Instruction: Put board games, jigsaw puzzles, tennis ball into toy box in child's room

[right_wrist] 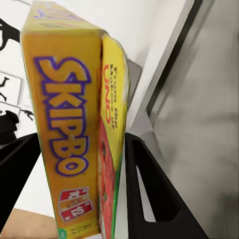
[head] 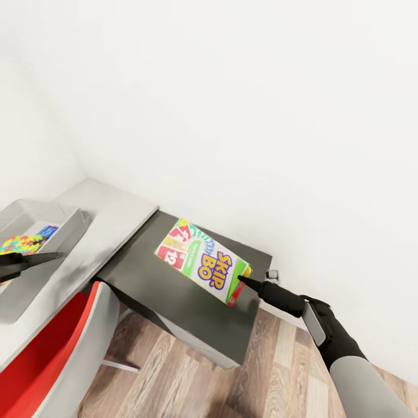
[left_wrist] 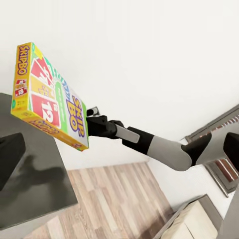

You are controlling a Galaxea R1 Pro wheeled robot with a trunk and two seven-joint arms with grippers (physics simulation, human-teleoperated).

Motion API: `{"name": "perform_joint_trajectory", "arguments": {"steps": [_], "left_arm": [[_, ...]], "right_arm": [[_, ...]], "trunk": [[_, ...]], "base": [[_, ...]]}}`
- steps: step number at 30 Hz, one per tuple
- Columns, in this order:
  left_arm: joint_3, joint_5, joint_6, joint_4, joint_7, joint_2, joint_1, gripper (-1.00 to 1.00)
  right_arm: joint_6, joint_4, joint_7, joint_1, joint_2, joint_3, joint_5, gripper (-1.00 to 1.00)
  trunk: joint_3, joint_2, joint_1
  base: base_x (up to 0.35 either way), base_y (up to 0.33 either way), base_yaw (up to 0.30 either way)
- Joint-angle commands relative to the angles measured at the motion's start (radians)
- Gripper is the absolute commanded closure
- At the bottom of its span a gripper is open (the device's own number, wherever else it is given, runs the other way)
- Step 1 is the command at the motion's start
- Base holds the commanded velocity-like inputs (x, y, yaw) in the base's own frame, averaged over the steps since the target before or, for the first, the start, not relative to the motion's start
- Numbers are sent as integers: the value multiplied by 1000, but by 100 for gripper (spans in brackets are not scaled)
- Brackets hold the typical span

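Note:
The white and yellow SKIP BO board game (head: 200, 261) hangs tilted above the table's lower dark grey section (head: 174, 302). My right gripper (head: 241, 281) is shut on its near short edge. In the right wrist view the box (right_wrist: 74, 124) stands edge-on between both fingers (right_wrist: 149, 189). From the left wrist view the same box (left_wrist: 50, 97) shows with the right gripper (left_wrist: 89, 124) behind it. The grey toy box (head: 67, 229) sits on the pale desk (head: 110, 212) at the left, with a jigsaw puzzle (head: 20, 244) inside. My left gripper (head: 55, 255) hovers open and empty beside its near rim.
A red and white swivel chair (head: 52, 348) stands close against the desk's front edge at lower left. White walls close in behind the desk. Wood plank floor (head: 232, 383) lies open under my right arm.

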Motion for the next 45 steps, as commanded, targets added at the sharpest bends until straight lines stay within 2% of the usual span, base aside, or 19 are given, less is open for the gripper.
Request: {"name": "perform_joint_trajectory", "arguments": {"steps": [1,8,18,33,45], "left_arm": [[12,-1,11,0,-4,0,-1,-100],[31,-1,11,0,-4,0,-1,-100],[33,-1,10,0,-4,0,-1,-100],[35,-1,9,0,-4,0,-1,-100],[36,-1,10,0,-4,0,-1,-100]], "right_arm": [[10,-1,2,1,0,0,-5,100],[10,-1,1,8,1,0,-3,100],[10,-1,0,8,2,1,-2,100],[10,-2,0,8,2,1,-2,100],[10,-3,0,8,2,2,-2,100]], "trunk": [[0,-2,1],[8,-2,1],[20,-2,1],[38,-2,1],[52,-2,1]], "base": [[0,0,213],[-12,58,213],[-136,195,216],[-169,69,218],[-65,221,218]]}}
